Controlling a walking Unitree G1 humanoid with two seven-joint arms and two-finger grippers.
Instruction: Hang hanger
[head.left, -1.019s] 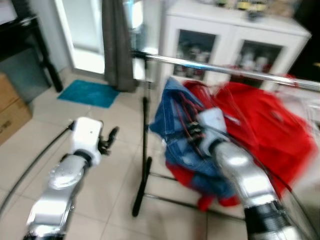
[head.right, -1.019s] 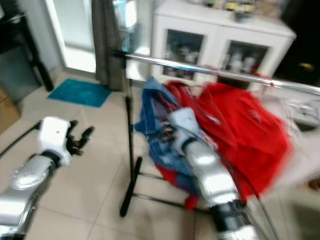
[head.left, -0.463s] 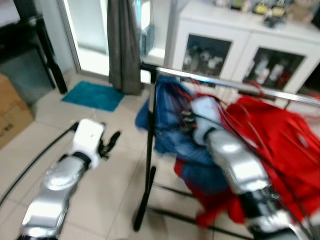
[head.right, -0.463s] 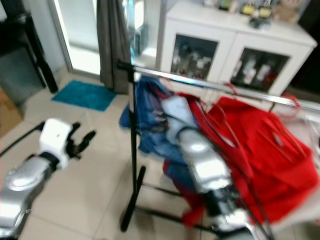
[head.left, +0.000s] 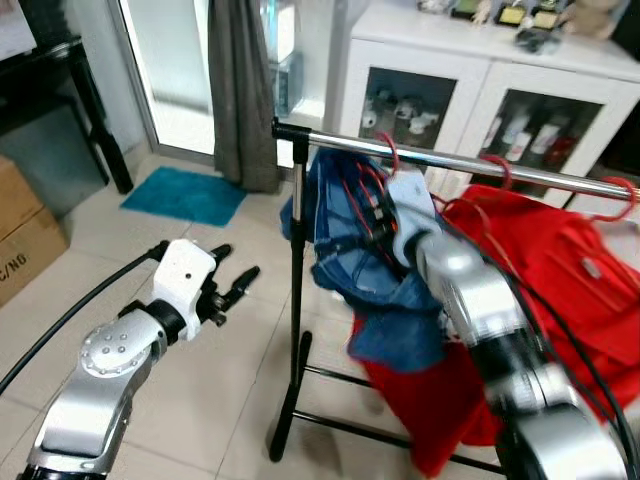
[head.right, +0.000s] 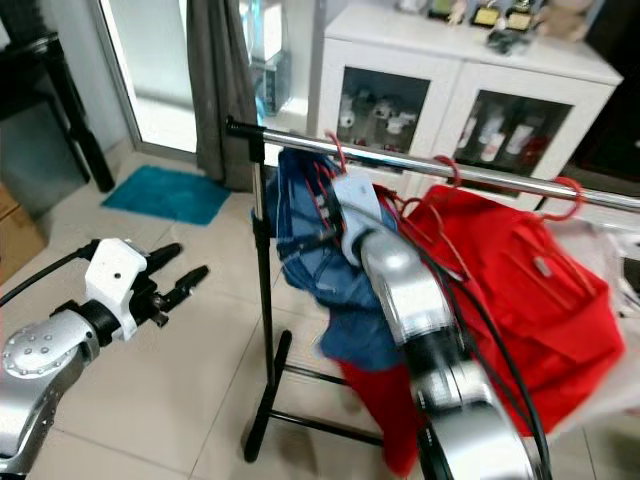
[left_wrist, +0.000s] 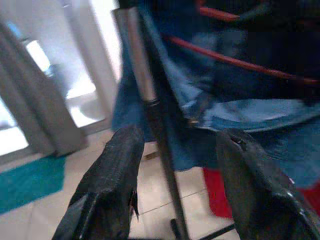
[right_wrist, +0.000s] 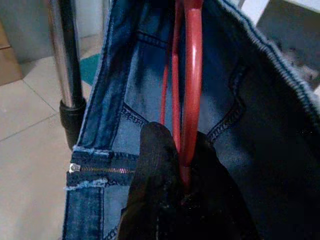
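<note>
Right gripper (right_wrist: 180, 185) clamped on the red hanger (right_wrist: 190, 90), up at the clothes rail (head.left: 470, 165).

Pale tiled floor (head.left: 200, 380), a teal mat (head.left: 185, 193) by the bright doorway, a grey curtain (head.left: 240, 90), a white glass-door cabinet (head.right: 470, 95) behind and a cardboard box (head.left: 25, 235) off to the left. The rail stands on a black post (head.left: 295, 300); red garments (head.right: 510, 290) hang along it, and the hanger carries the blue denim (head.left: 350, 240) near the post end. Left gripper (head.left: 228, 290) hovers low beside the post, fingers spread, holding nothing. The right wrist view catches the pinch on the hanger inside the denim; the left wrist view looks between its fingers (left_wrist: 115, 185) at the post.
</note>
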